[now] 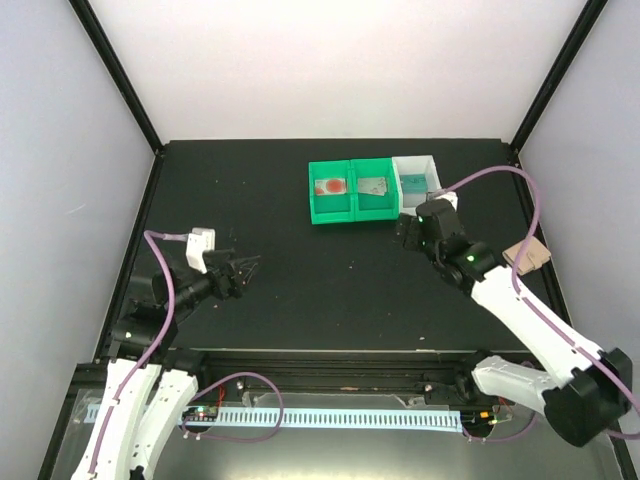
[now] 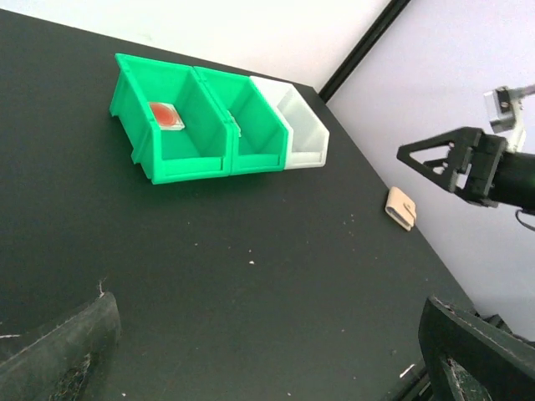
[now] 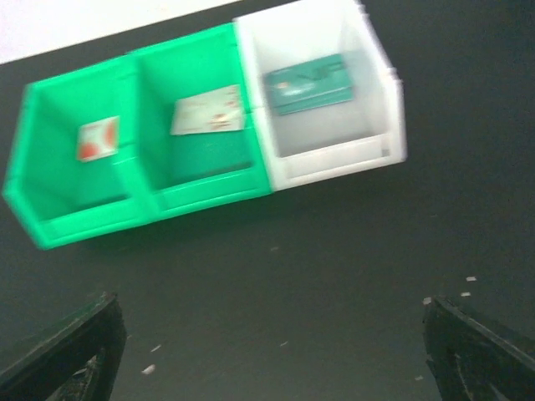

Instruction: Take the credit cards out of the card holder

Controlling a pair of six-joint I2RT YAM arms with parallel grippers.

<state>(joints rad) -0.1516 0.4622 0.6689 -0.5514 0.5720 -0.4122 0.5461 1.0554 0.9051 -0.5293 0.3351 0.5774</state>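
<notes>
The card holder [image 1: 528, 256] lies folded at the table's right edge, peach in colour; the left wrist view shows the card holder [image 2: 402, 207] near that edge. Three credit cards lie in bins: a red-blotched card [image 3: 98, 138] in the left green bin, a silver-grey card [image 3: 208, 110] in the middle green bin and a teal card [image 3: 308, 83] in the white bin. My right gripper [image 1: 408, 232] hovers open just in front of the white bin, holding nothing. My left gripper [image 1: 243, 269] is open and empty over the table's left part, far from both.
Two green bins [image 1: 348, 207] and a white bin [image 1: 428, 163] stand in a row at the back centre of the black table. Black frame posts rise at the far corners. A purple cable loops over the right arm [image 1: 520, 310].
</notes>
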